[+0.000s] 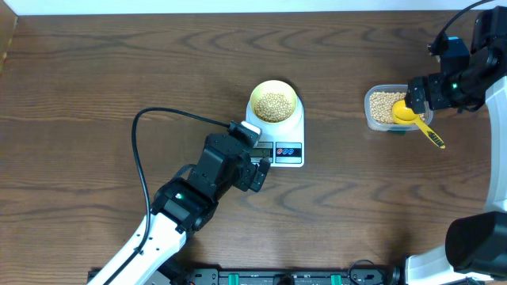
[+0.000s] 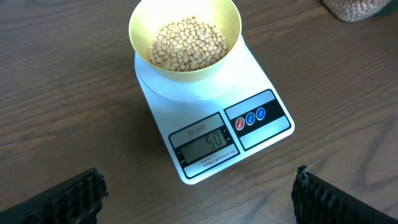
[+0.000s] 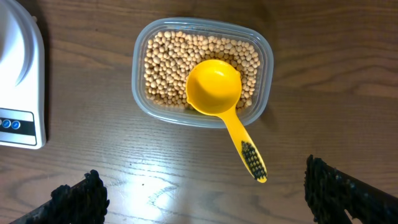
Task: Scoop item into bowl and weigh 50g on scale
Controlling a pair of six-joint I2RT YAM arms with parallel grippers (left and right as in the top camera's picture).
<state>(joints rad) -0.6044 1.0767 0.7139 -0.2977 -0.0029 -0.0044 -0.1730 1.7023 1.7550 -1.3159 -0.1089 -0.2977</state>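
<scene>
the tabletop (image 1: 95, 71) is dark brown with wavy, lighter wood grain. the beans (image 2: 188, 43) are tan-beige, in a pale yellow bowl (image 2: 231, 46). the scale (image 2: 261, 74) is white, its front panels outlined in thin black lines. its display (image 2: 208, 144) is grey with dark digits, and its buttons (image 2: 250, 117) are one red and two blue. the tub (image 3: 264, 62) is clear plastic. the spoon (image 3: 214, 87) is bright yellow, with a black dotted patch (image 3: 250, 155) on its handle. the left claw (image 2: 198, 196) and right claw (image 3: 202, 196) are black with ribbed edges.
</scene>
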